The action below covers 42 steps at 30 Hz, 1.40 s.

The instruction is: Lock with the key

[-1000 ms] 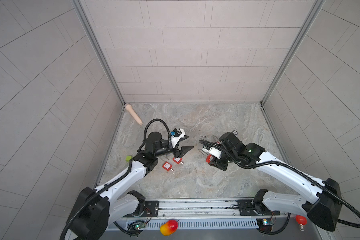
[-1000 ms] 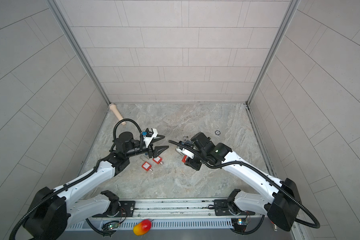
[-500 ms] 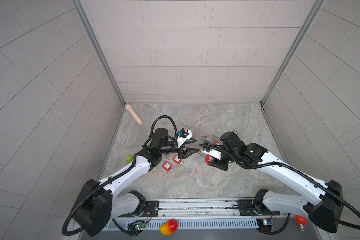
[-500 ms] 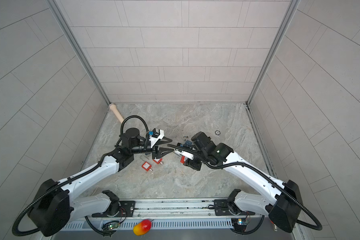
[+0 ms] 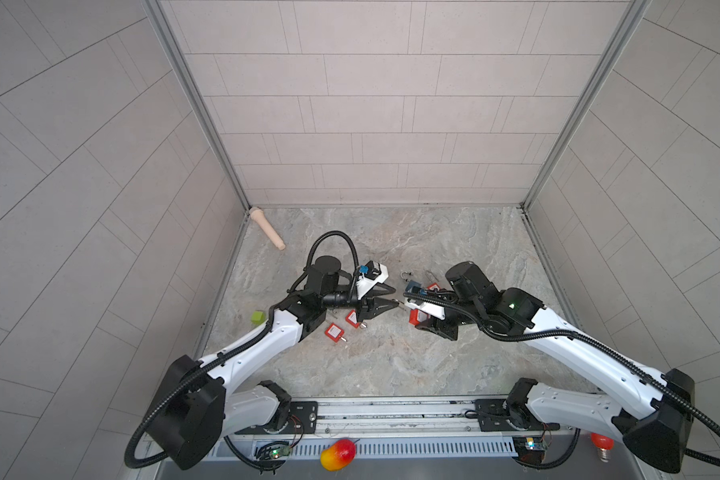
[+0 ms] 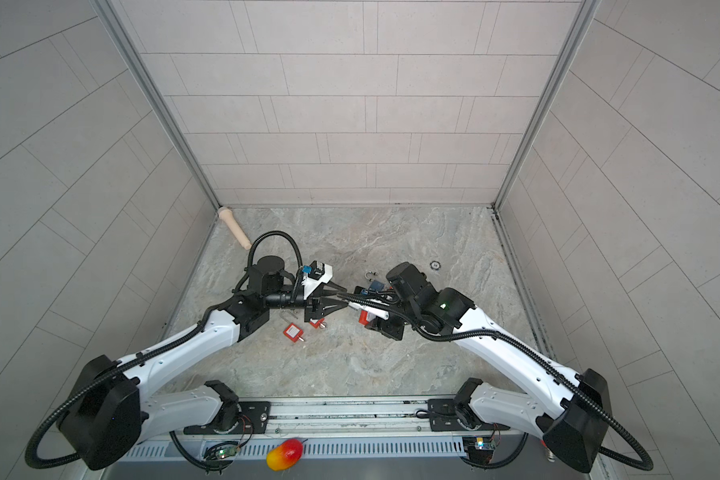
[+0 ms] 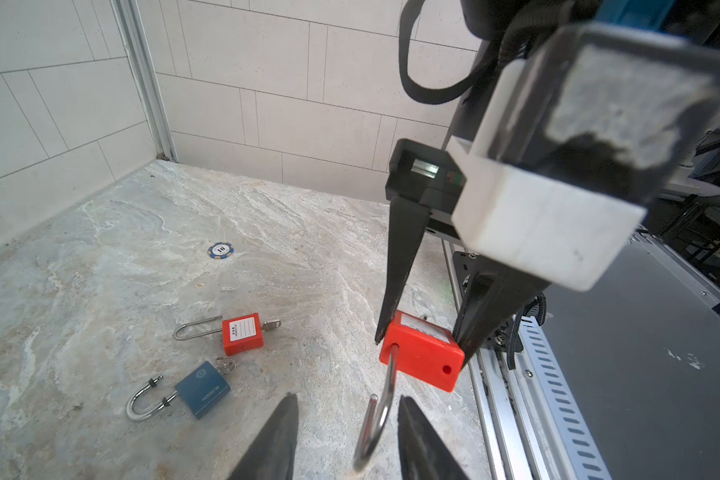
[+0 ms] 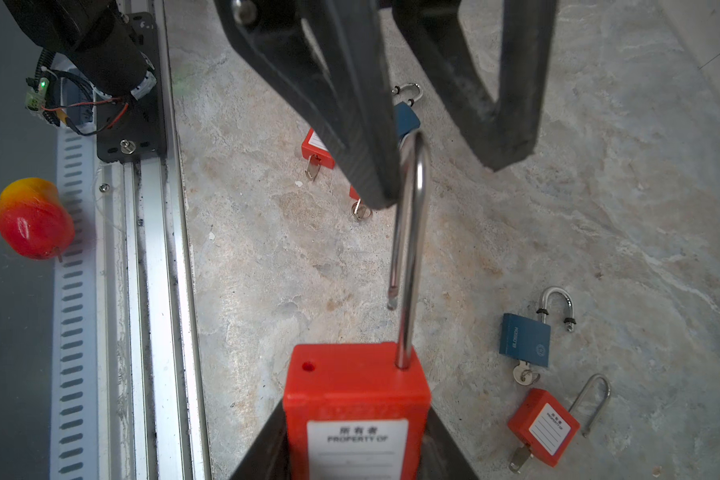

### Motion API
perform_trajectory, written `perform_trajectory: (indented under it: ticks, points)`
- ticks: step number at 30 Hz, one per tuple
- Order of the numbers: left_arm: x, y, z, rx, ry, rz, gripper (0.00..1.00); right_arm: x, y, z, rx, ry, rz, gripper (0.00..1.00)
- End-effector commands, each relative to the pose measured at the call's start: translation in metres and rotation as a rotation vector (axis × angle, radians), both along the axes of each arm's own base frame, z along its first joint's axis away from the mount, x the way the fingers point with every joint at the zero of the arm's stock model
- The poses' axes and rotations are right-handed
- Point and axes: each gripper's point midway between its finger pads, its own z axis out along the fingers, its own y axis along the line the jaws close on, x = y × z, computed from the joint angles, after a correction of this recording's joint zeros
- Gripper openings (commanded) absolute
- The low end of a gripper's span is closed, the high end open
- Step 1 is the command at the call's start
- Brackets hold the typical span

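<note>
Desk: grey marbled slab, with pale tiled walls on three sides.
Right arm: reaches in from the front right toward the middle of the desk.
Left arm: reaches in from the front left, with its wrist facing the right arm's.
Right claw: clamped on the body of the held red padlock, one finger on each narrow side.
Left claw: fingers apart, one on each side of the shackle at its bend. In the right wrist view one finger lies against the bend and the other stands clear.
Wooden peg: lies in the back left corner, well apart from the rest.
Toy fruit: red and yellow, on the front rail off the desk.
Held red padlock: between the two claws, above the middle of the desk.
Shackle: long steel loop, open. One leg sits in the body and the free end is out of its hole.
Blue padlock: flat on the desk with a key in it.
Labelled red padlock: flat on the desk just beside the blue one, with a key in it.
Two small red padlocks: on the desk near the left claw, one partly under it.
Green cube: near the desk's left edge.
Poker chip: alone toward the back right.
Key of the held padlock: cannot tell, because that end is hidden.
</note>
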Motion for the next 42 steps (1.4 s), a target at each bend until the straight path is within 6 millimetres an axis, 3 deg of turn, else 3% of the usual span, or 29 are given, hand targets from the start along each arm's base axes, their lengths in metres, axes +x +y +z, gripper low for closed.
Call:
perform_trajectory:
  ticks: [1, 12, 18, 21, 25, 31, 37, 38, 42]
  points:
    - [-0.004, -0.004, 0.010, -0.009, -0.038, -0.039, 0.39, -0.002, 0.005, 0.015, 0.036, -0.044, 0.035, 0.17]
    - [-0.008, -0.008, 0.015, -0.022, -0.019, -0.075, 0.27, 0.000, 0.006, 0.020, 0.040, -0.066, 0.044, 0.16]
    - [-0.011, -0.011, 0.016, -0.025, -0.009, -0.098, 0.10, 0.001, 0.006, 0.019, 0.029, -0.071, 0.054, 0.16]
    - [-0.013, -0.011, 0.015, -0.023, 0.002, -0.105, 0.09, 0.004, 0.005, 0.020, 0.020, -0.081, 0.041, 0.16]
    - [-0.015, -0.012, 0.015, -0.022, 0.010, -0.119, 0.01, 0.005, 0.005, 0.022, 0.011, -0.111, 0.061, 0.17]
    - [-0.013, -0.016, 0.020, -0.037, 0.004, -0.127, 0.00, 0.010, -0.002, 0.029, -0.025, -0.121, 0.025, 0.40]
    - [-0.009, -0.020, 0.032, -0.075, -0.014, -0.128, 0.00, 0.003, -0.028, 0.030, -0.078, -0.053, -0.063, 0.58]
    - [-0.009, -0.021, 0.033, -0.081, -0.013, -0.128, 0.00, 0.002, -0.031, 0.030, -0.077, -0.048, -0.073, 0.68]
    - [-0.008, -0.026, 0.041, -0.110, -0.023, -0.131, 0.00, -0.001, -0.039, 0.031, -0.061, -0.050, -0.101, 0.70]
